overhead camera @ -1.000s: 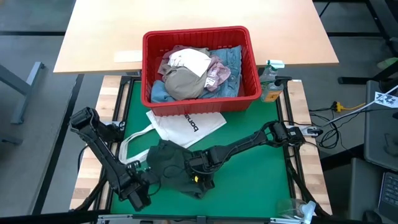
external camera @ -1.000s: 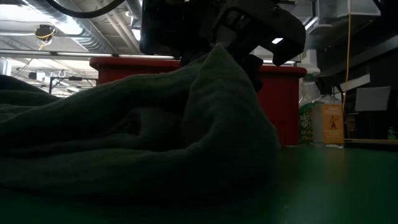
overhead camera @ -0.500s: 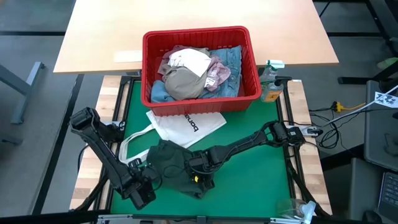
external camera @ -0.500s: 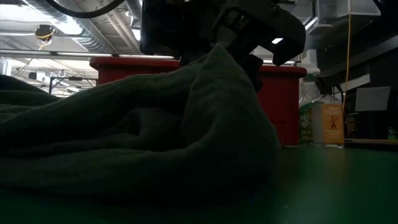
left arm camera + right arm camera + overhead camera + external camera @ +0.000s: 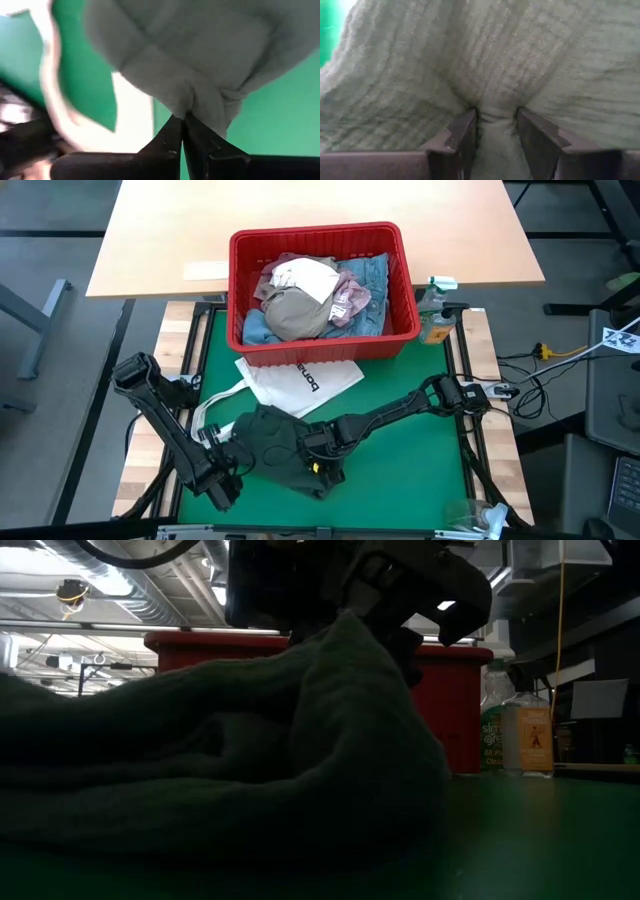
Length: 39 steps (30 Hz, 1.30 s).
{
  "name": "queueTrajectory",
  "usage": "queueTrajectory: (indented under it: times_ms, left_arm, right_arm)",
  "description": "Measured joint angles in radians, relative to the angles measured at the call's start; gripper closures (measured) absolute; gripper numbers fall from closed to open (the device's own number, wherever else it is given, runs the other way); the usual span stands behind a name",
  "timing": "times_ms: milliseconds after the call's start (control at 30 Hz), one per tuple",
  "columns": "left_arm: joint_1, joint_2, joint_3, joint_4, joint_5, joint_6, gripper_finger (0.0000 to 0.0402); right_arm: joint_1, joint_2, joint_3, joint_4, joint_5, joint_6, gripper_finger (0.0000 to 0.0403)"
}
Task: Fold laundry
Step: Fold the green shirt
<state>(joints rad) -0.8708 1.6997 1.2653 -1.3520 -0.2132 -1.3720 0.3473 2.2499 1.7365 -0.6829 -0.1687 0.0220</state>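
Now, from above, your left gripper (image 5: 222,452) has snapped closed since a second ago, pinching the green top's (image 5: 275,442) left edge on the mat (image 5: 400,470). Your right gripper (image 5: 318,452) clamps a fold at its right end. Low view: top (image 5: 230,760) bunched. Wrist views: left fingers (image 5: 172,137) together on cloth, right fingers (image 5: 465,132) straddling a ridge.

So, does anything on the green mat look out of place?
Yes: the white tote bag lies on the mat, its strap under the dark green top's edge, where the left gripper pinches.

Likely a lab, exposed ceiling ducts (image 5: 150,585), green-topped robot table (image 5: 400,470)
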Motion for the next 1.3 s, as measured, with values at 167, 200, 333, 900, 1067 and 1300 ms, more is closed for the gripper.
queueTrajectory:
  times_ms: [167, 200, 333, 900, 1067, 1300]
  left_arm:
    - [-0.001, 0.000, 0.021, -0.051, 0.007, 0.047, 0.0399]
    - [-0.001, 0.000, 0.020, -0.038, 0.009, 0.047, 0.0399]
    - [-0.001, 0.000, 0.012, 0.007, 0.005, 0.048, 0.0400]
    - [-0.001, 0.000, 0.012, 0.041, -0.011, 0.039, 0.0401]
    - [-0.001, 0.000, 0.012, 0.043, -0.009, 0.044, 0.0401]
    - [-0.014, 0.000, 0.012, 0.056, 0.013, 0.047, 0.0401]
  right_arm:
    - [0.001, -0.044, -0.002, -0.010, 0.000, 0.004, 0.0256]
    - [0.002, -0.055, -0.002, -0.009, 0.000, 0.009, 0.0256]
    - [0.014, -0.093, -0.002, -0.006, 0.028, 0.034, 0.0256]
    - [0.166, -0.014, 0.000, 0.214, 0.085, 0.029, 0.0256]
    - [0.185, 0.025, 0.001, 0.098, 0.019, 0.031, 0.0256]
    - [0.188, 0.022, 0.006, -0.014, -0.006, 0.057, 0.0256]
